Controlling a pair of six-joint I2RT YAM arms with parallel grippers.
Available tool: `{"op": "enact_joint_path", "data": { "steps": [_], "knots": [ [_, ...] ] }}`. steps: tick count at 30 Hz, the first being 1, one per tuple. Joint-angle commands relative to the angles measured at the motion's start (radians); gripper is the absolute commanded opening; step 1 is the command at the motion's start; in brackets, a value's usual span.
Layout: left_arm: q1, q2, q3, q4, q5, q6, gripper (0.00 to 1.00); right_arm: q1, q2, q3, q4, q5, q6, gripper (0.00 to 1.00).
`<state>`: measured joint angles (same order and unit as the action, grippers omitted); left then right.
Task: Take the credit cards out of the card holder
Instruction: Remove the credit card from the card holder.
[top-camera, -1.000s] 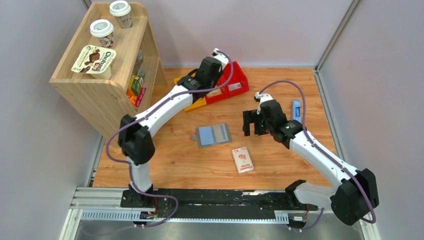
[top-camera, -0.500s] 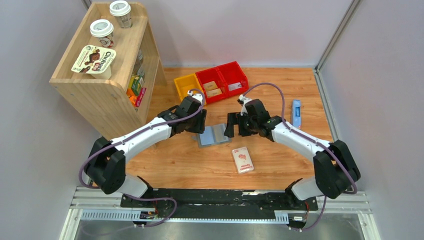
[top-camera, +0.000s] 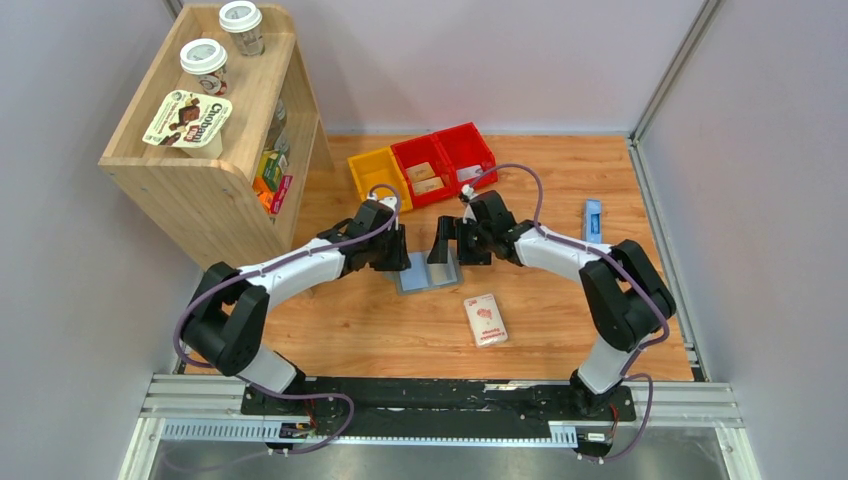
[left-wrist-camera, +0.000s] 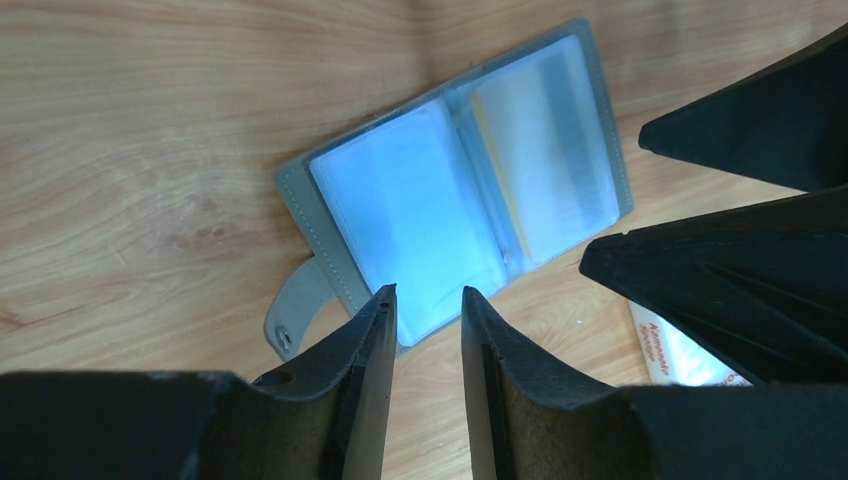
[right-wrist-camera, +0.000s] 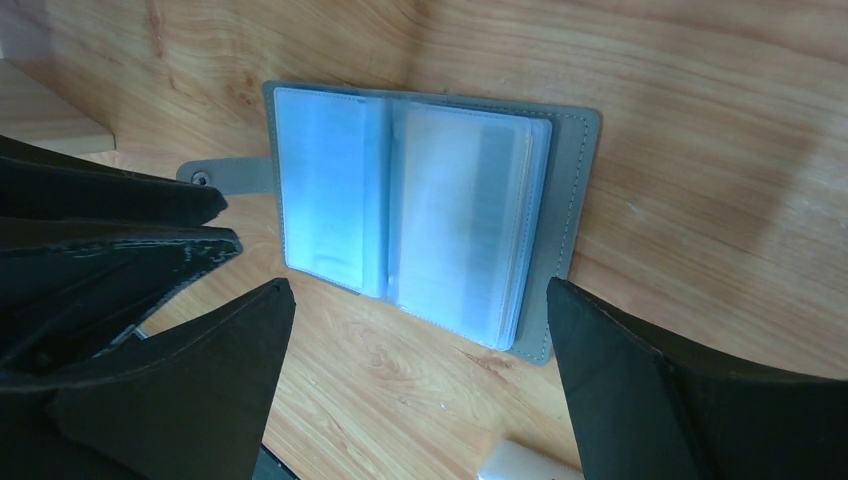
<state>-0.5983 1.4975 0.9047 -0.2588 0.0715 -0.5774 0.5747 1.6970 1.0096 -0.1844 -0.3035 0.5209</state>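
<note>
Card holder (left-wrist-camera: 450, 190), grey stitched cover, glossy sleeves (right-wrist-camera: 330, 190) (snap tab (left-wrist-camera: 300, 305) out), by narrow left claw (left-wrist-camera: 428, 300), wide right claw (right-wrist-camera: 420, 290)

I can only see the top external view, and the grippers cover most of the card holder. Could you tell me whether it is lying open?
Observer: Yes. The right wrist view shows the card holder spread open and flat on the table, with its snap tab sticking out to one side.
Operator: Thank you. Are there any cards in it?
Observer: The left wrist view shows a tan card edge inside one clear pocket. I cannot count the cards.
Operator: Is either gripper holding anything?
Observer: No. The left gripper has a narrow gap with nothing in it, and the right gripper stands wide open over the holder.
</note>
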Motion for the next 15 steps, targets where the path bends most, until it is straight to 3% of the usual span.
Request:
{"op": "enact_joint_path", "data": {
  "steps": [1,15],
  "knots": [
    [0.005,0.046,-0.021,0.053,0.031,-0.019,0.38,0.010,0.035,0.053,0.056,-0.039,0.027,1.00],
    [0.006,0.112,-0.041,-0.037,-0.001,-0.044,0.38,0.019,0.076,0.069,0.072,-0.085,0.028,1.00]
  ]
}}
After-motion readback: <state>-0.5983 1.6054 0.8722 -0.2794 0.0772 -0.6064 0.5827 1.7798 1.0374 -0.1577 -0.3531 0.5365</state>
